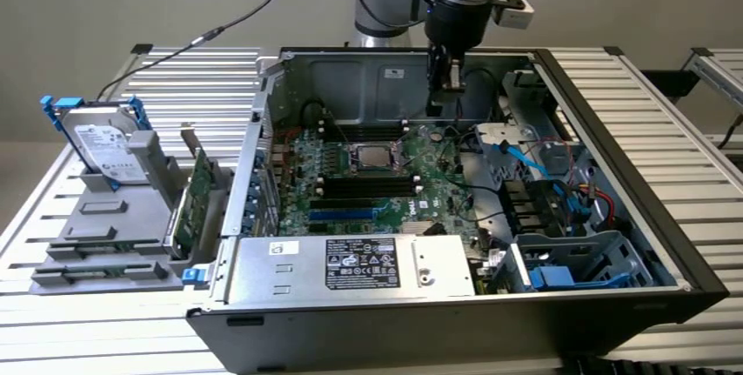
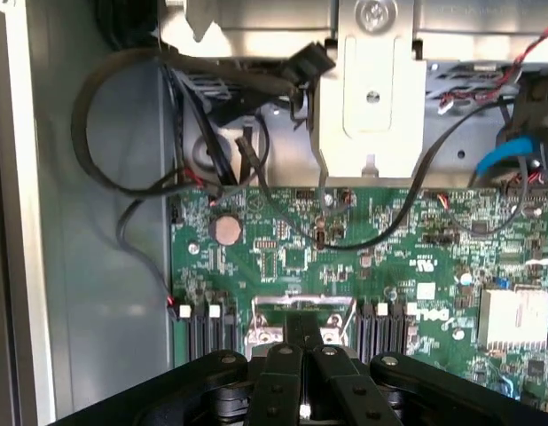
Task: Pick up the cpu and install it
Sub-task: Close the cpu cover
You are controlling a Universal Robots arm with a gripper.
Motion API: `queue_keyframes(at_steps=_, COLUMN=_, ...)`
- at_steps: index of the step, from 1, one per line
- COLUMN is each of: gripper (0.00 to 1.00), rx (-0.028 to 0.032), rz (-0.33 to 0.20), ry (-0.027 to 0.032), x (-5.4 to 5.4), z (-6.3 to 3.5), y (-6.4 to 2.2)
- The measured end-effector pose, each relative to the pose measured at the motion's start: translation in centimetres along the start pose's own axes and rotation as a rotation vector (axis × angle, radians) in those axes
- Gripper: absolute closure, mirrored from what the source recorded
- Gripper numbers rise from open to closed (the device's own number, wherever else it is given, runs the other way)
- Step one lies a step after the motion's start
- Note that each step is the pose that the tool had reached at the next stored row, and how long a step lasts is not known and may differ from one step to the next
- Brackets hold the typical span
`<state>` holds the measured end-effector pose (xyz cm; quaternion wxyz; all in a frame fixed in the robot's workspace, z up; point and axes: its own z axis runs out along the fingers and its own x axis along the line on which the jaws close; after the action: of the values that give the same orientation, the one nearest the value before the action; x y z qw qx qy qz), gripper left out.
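Cpu (image 1: pixel 374 154) lies seated at centre of motherboard (image 1: pixel 436 177); gripper (image 1: pixel 443 105), fingers clenched, apparently empty, hangs above motherboard's far edge. Chip prob. light, stiff, fragile underneath: hold by opp. edges.

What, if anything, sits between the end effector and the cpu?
Nothing visible. The shut end effector hangs over the motherboard, toward the case's rear wall, and the cpu lies uncovered in its socket with open space between them. The loose black cables run past the socket, not over it.
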<state>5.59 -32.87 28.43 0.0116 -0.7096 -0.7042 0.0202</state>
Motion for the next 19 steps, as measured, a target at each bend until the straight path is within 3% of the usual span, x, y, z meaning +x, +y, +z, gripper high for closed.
queue_keyframes(at_steps=13, gripper=0.89, rx=-0.0001, rz=-0.004, ry=-0.0002, x=0.0, z=2.3, y=1.12)
queue_keyframes(at_steps=19, gripper=0.89, rx=-0.0058, rz=-0.004, ry=-0.0003, x=0.0, z=3.38, y=1.16)
